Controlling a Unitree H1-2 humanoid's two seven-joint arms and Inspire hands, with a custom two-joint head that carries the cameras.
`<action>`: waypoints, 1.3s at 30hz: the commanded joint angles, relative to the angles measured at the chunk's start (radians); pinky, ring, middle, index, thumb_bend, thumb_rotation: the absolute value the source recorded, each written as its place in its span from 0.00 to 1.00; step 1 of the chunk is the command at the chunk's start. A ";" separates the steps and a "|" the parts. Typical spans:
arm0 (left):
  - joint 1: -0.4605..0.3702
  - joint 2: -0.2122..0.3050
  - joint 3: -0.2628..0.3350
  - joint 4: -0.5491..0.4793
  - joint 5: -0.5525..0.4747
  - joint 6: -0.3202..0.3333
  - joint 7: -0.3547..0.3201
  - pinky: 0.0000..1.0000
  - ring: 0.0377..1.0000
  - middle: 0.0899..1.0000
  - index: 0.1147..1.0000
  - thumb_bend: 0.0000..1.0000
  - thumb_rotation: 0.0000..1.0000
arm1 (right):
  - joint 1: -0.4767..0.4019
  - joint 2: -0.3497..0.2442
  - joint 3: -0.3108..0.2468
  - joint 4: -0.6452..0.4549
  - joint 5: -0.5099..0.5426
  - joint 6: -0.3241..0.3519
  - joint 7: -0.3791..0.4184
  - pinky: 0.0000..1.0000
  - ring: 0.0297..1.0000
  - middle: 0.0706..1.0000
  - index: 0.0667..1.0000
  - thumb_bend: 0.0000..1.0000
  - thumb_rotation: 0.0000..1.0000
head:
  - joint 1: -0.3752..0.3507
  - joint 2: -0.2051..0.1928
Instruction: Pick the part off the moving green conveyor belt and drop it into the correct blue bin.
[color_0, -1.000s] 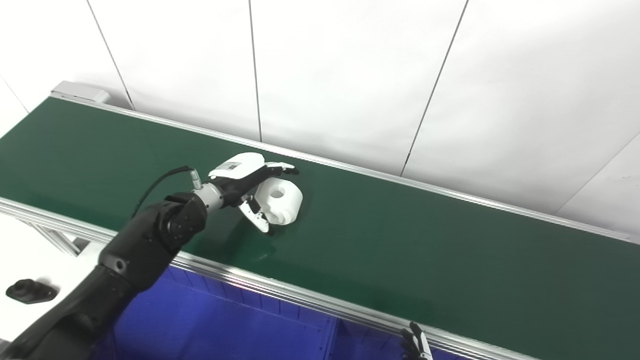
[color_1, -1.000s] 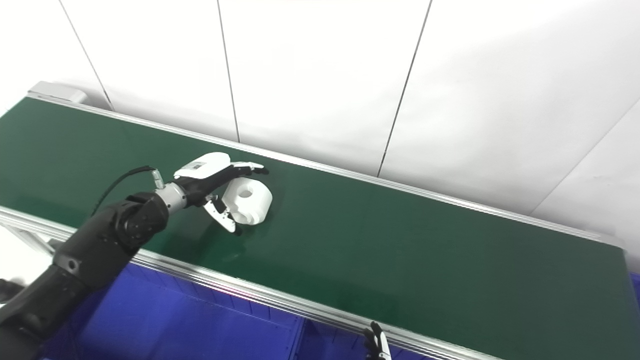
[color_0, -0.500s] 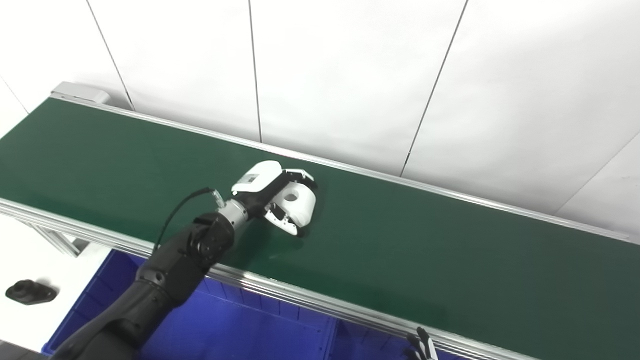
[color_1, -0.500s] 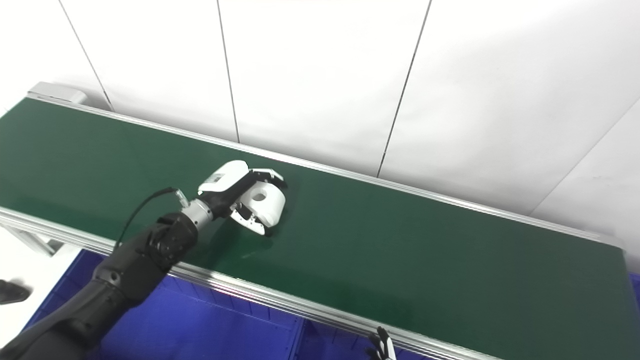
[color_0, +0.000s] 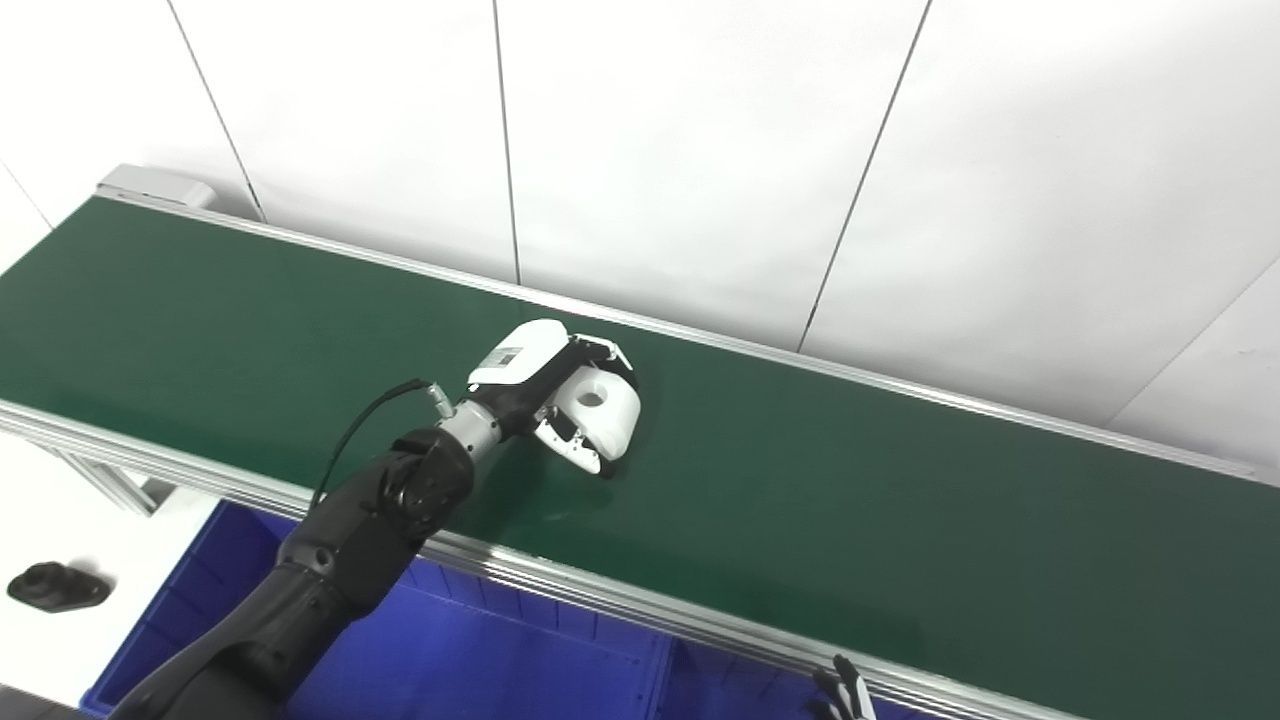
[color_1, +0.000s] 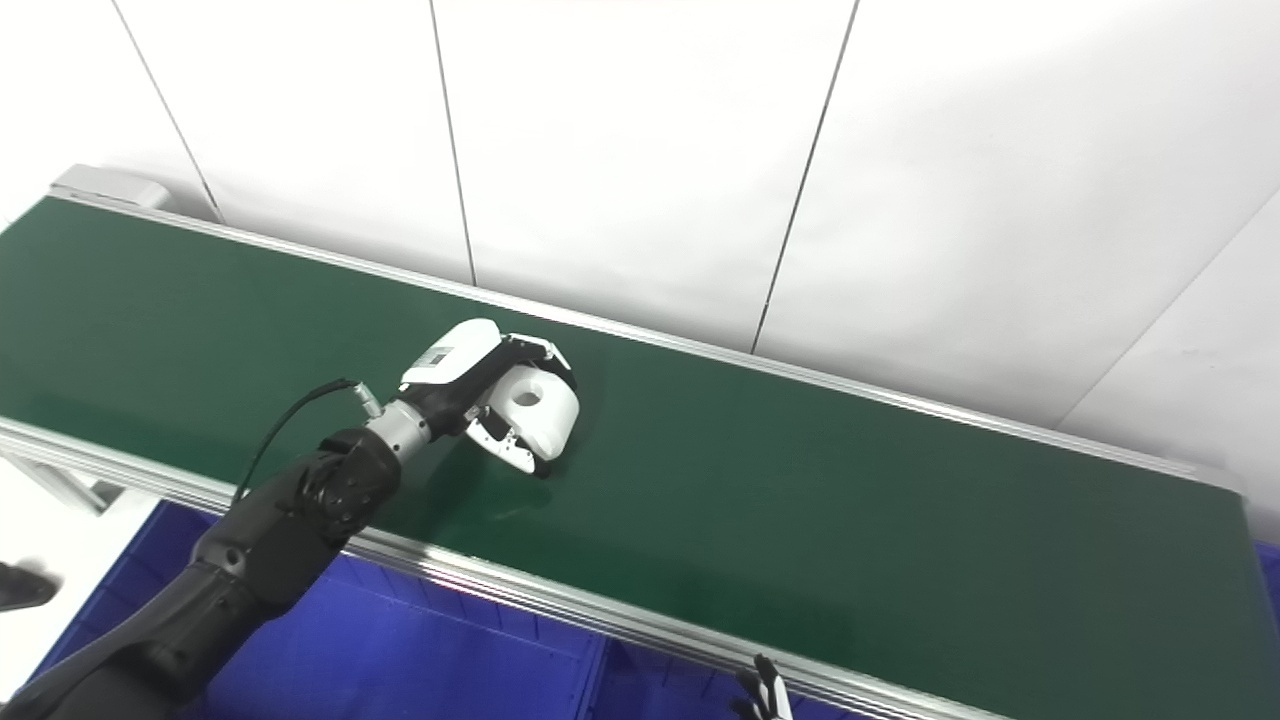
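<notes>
Robot body, head-camera views: left arm and hand, tips of right hand.

Left arm (color_0: 330, 545) matte black, rounded segmented housings, entering at 7 o'clock; silver knurled wrist collar (color_0: 468, 432); thin black cable (color_0: 360, 430) looping to a metal plug beside the collar. Left hand (color_0: 555, 390) with glossy white back shell bearing a small grey printed label (color_0: 505, 355); black inner frame, white fingers with dark tips. Right hand (color_0: 842, 692) only as black-and-white fingertips at 5 o'clock.

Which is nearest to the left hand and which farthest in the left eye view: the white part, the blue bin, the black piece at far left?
From the left hand:
1. White part: inside its fingers, on the green belt.
2. Blue bin: below the belt's near rail.
3. Black piece: farthest, on the white surface at the picture's left edge.
</notes>
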 joint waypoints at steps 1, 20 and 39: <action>-0.005 0.027 0.026 -0.048 -0.032 -0.045 0.029 0.42 0.37 0.45 0.49 0.49 0.00 | 0.010 0.003 -0.006 -0.038 -0.007 -0.056 -0.013 0.79 0.82 0.90 0.97 0.64 0.53 | -0.018 0.014; 0.280 0.074 0.173 -0.454 -0.323 -0.130 -0.062 0.39 0.37 0.45 0.50 0.49 0.00 | 0.094 0.085 -0.118 -0.162 -0.073 -0.033 0.142 0.80 0.84 0.88 0.94 0.74 0.52 | -0.375 0.199; 0.541 0.103 0.145 -0.594 -0.354 -0.130 -0.092 0.41 0.38 0.45 0.47 0.50 0.00 | 0.143 0.199 -0.198 -0.192 -0.140 -0.030 0.232 0.86 0.89 0.94 0.98 0.71 0.61 | -0.478 0.264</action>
